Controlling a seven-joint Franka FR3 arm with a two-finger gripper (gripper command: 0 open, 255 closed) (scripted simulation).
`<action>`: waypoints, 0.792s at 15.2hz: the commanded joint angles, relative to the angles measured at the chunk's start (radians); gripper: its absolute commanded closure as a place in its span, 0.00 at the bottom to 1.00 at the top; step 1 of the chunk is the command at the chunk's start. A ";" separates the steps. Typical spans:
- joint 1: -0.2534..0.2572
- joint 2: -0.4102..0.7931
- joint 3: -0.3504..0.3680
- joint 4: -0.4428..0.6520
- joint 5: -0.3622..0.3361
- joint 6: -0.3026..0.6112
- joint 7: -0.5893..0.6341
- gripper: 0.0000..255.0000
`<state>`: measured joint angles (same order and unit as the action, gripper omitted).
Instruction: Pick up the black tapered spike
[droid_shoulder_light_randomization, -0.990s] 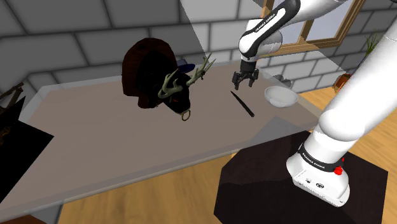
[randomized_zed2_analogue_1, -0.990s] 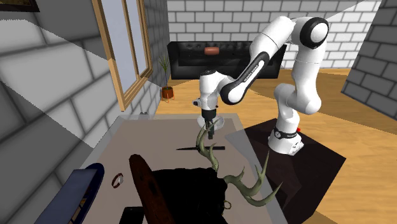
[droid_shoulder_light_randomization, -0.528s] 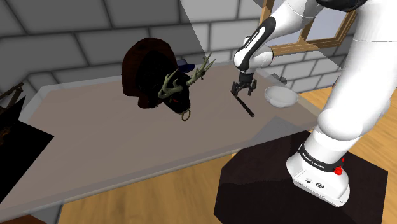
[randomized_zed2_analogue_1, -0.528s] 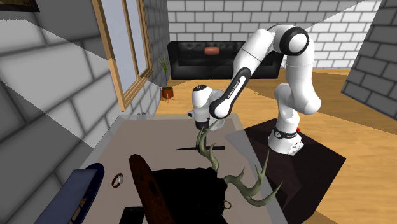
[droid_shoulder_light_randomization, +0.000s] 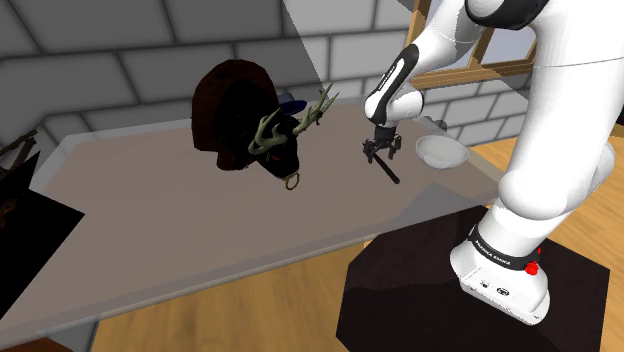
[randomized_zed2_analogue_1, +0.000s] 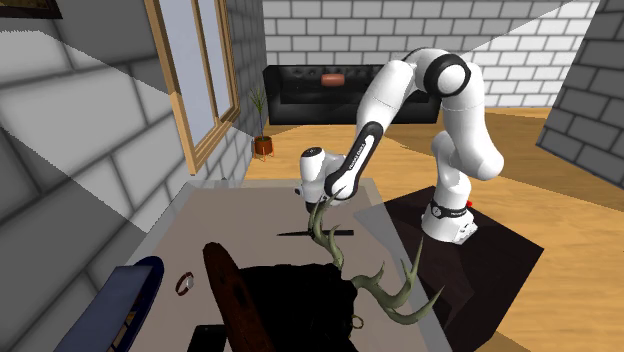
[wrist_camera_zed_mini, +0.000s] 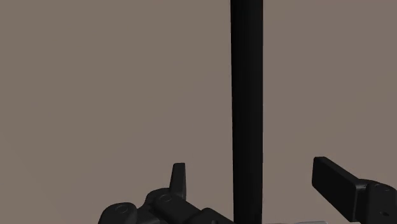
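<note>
While the gripper (wrist_camera_zed_mini: 252, 172) is straddling the black spike (wrist_camera_zed_mini: 247, 76) with its fingers spread, the shaft between them is looking stiff, light and probably slick, favouring a mid-length pinch

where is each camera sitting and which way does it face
Shoulder view: beside the stand, looking down over the table at the spike; arm and pincer show.
Second exterior view: across the table, facing the arm and stand.
Wrist view: on the pincer, looking down at the spike between open fingers.
All share the spike.
</note>
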<state>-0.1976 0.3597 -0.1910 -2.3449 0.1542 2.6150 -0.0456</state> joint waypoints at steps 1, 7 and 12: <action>-0.005 0.022 0.006 0.001 0.009 0.020 -0.007 0.00; -0.005 0.023 0.007 0.002 0.010 0.021 -0.007 1.00; -0.005 0.022 0.006 0.001 0.010 0.020 -0.007 1.00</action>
<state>-0.2061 0.3736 -0.1908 -2.3431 0.1630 2.6303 -0.0527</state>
